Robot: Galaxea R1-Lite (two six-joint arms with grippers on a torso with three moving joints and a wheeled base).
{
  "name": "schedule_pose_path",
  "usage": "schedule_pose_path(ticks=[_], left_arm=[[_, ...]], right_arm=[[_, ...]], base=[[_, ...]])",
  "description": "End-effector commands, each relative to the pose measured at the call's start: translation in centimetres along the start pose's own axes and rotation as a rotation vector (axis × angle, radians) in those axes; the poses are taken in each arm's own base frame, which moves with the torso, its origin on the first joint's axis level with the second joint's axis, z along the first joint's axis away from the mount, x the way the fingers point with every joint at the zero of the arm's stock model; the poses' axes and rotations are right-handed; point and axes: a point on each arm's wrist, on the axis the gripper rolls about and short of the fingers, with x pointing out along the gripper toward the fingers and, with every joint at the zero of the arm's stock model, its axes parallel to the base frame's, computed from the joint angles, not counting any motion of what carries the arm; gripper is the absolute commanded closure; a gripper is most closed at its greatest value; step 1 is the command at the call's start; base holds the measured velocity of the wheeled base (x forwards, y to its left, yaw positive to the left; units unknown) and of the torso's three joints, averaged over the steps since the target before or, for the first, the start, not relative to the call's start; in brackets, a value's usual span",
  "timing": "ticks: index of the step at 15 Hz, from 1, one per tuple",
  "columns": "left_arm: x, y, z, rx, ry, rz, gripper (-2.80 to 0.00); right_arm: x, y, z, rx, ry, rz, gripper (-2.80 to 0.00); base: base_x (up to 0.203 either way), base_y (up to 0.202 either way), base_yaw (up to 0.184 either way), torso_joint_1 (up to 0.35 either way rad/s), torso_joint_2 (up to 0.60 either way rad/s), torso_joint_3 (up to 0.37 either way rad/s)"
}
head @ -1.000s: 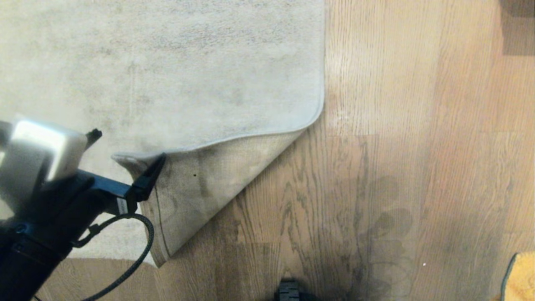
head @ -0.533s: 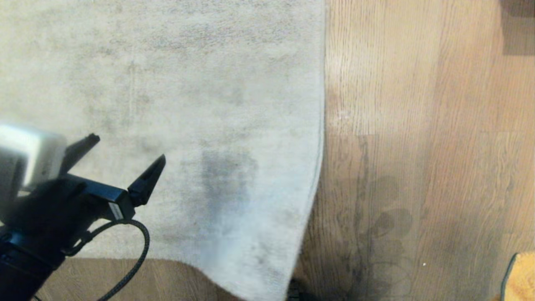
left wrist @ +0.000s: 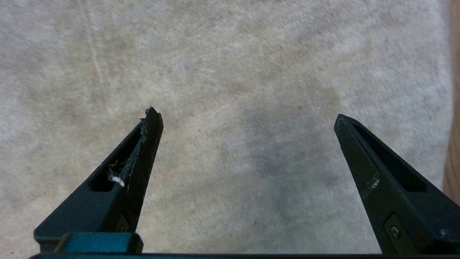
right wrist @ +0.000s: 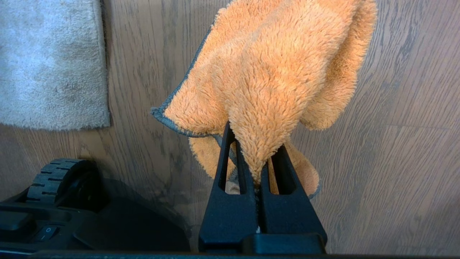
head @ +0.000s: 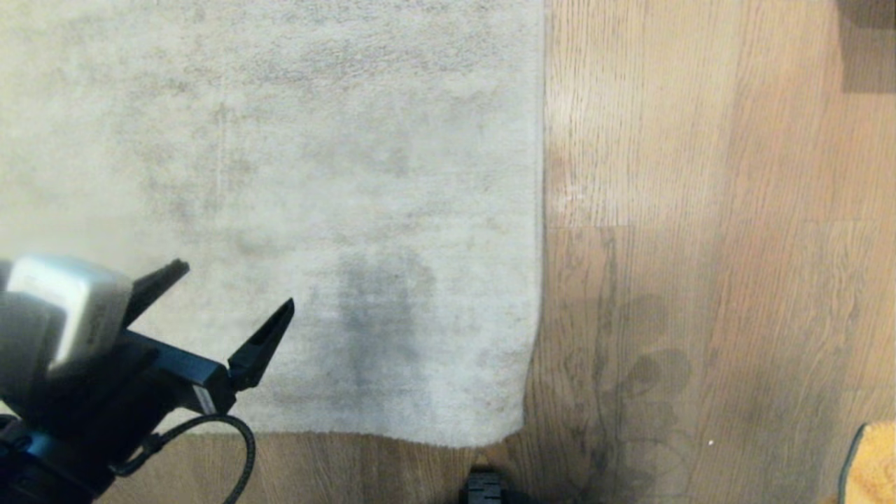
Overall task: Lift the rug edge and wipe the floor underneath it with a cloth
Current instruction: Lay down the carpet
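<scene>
Though partly cropped, cloth (head: 871,465) at frame edge

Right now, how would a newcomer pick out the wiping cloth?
Start at the big pale rug and cross the wood floor to the robot's right. The cloth hangs pinched in the right gripper: fuzzy orange with dark grey trim, the only bright thing there.

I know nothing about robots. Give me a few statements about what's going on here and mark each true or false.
1. The rug lies flat on the floor. True.
2. The left hand grips the rug edge. False: it is open, above the rug, holding nothing.
3. The right hand holds the cloth. True.
4. The cloth is blue. False: it is orange with a dark trim.
5. The cloth lies on the rug. False: it hangs over bare floor.
</scene>
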Motion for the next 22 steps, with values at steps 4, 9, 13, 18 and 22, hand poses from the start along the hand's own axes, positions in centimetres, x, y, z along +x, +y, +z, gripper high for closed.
schedule_pose_path(ticks=[4,9,13,18,22], left_arm=[[-0.3,-0.8,-1.4,0.029,0.093,-0.062,-2.80],[-0.9,-2.0,-2.8,0.054,0.232,-0.156,-2.80],[-0.6,-2.5,-3.5,0.080,0.286,-0.176,-2.80],[-0.5,-3.8,-4.3,0.117,0.330,-0.240,0.00],[0.6,-4.8,-5.0,0.140,0.379,-0.254,0.00]], right_arm=[[0.0,0.0,0.0,-0.001,0.002,0.001,0.00],[0.0,0.0,0.0,-0.001,0.002,0.001,0.00],[0.0,0.0,0.0,-0.001,0.002,0.001,0.00],[0.0,0.0,0.0,-0.001,0.002,0.001,0.00],[0.0,0.0,0.0,-0.001,0.002,0.001,0.00]], base=[[0.000,0.000,0.000,0.000,0.00,0.000],[0.000,0.000,0.000,0.000,0.00,0.000],[0.000,0.000,0.000,0.000,0.00,0.000],[0.000,0.000,0.000,0.000,0.00,0.000],[0.000,0.000,0.000,0.000,0.00,0.000]])
